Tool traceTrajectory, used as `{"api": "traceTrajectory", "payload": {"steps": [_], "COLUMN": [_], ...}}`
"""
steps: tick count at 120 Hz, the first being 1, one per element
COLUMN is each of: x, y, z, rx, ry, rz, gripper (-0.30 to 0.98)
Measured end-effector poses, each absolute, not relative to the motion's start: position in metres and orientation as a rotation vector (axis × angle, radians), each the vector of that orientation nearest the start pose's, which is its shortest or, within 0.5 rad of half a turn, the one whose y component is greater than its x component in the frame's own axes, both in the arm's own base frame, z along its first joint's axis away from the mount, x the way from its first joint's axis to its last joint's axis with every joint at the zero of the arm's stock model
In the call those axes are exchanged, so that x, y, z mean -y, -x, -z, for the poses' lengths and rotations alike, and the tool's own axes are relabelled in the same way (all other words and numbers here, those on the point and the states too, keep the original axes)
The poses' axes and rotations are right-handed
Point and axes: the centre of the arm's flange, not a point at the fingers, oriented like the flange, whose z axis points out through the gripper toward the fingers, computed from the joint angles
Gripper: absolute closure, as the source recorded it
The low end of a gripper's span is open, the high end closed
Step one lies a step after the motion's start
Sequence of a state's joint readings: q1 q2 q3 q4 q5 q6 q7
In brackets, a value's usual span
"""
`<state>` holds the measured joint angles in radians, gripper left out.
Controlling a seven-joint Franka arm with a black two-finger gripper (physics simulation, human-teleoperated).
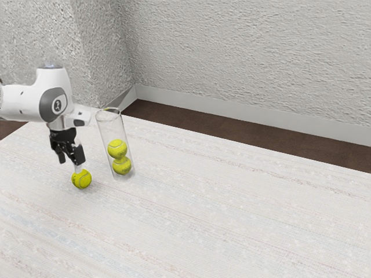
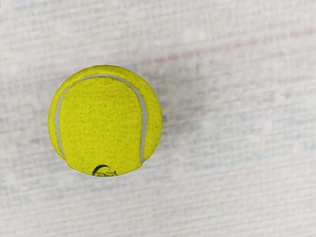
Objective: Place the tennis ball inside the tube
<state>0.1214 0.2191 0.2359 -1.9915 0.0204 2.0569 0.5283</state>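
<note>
So I'm looking at the loose tennis ball [image 1: 82, 179] right now, and it's sitting on the tabletop [image 1: 232, 214] just under my end effector [image 1: 71, 164]. It's not centered though: in the exterior view it's lying under the finger on the exterior view's right, and that finger's pale tip is overlapping the top of the ball. I can't tell if they're actually touching. The two fingers are standing spread with a gap between them, and they aren't pinching anything.

As for which way it's pointing, well, it's a ball, so I'm not getting any long axis out of it. From the wrist view I'm seeing the pale seam [image 2: 144, 118] curving over it in an arch, and a dark printed mark [image 2: 103, 171] is peeking out at the ball's edge by the open end of that arch, so the rounded end of the seam is facing away from the print.

The clear tube [image 1: 108, 136] is standing on end near the ball, toward the exterior view's right of it, with a bit of tabletop between them. Its long axis is running up from the tabletop, with the top end drawn leaning toward the exterior view's left. Two other balls [image 1: 117, 149] are sitting inside, one stacked on the other, down in the lower part. The loose one is lying outside.
</note>
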Motion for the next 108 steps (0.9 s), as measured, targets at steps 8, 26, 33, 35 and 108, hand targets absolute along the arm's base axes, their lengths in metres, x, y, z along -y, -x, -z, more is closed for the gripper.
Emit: {"api": "traceTrajectory", "payload": {"steps": [8,26,33,35,108], "x": [-0.211,-0.224,-0.226,-0.226,-0.229], "y": [-0.541,-0.54,-0.545,-0.547,-0.565], "z": [-0.341,-0.33,-0.327,-0.327,-0.269], "rx": [-0.277,-0.29,-0.3,-0.302,-0.296], "ry": [3.117,3.113,3.11,3.11,3.161], "rz": [-0.26,-0.283,-0.281,-0.277,-0.232], "gripper": [0.0,0.0,0.0,0.0,0.0]}}
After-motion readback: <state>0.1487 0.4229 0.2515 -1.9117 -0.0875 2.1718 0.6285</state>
